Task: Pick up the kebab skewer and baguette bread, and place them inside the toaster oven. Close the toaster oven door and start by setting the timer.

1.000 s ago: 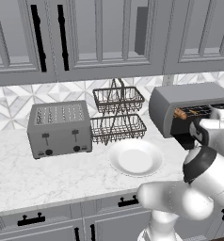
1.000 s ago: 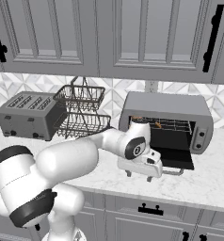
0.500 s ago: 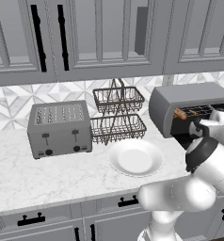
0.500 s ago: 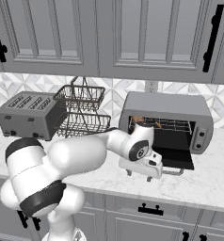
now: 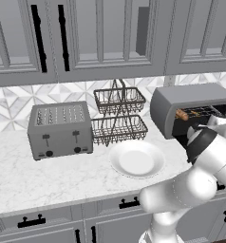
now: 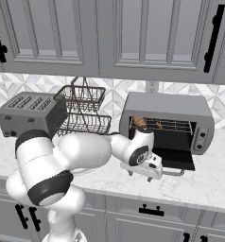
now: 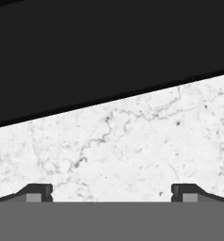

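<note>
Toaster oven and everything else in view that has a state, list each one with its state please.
toaster oven: loaded, food on its rack
toaster oven door: open, folded down flat
baguette bread: inside the oven, left end of rack
kebab skewer: inside the oven, on the rack
hand: open, holding nothing, over the counter
plate: empty
wire baskets: empty

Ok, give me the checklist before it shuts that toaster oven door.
1. Golden-brown stubby baguette bread inside the wide grey metal toaster oven: ok.
2. Thin orange-tipped kebab skewer on the rack beside the loaf: ok, though small in view.
3. Dark glass toaster oven door closed: not ok, it hangs open and flat.
4. Gripper free to push: ok, jaws wide apart, nothing between them.
5. Gripper under the door edge and touching it: cannot tell; the hand view has the dark panel above the white marble counter.
6. Timer knob setting: cannot tell.
</note>
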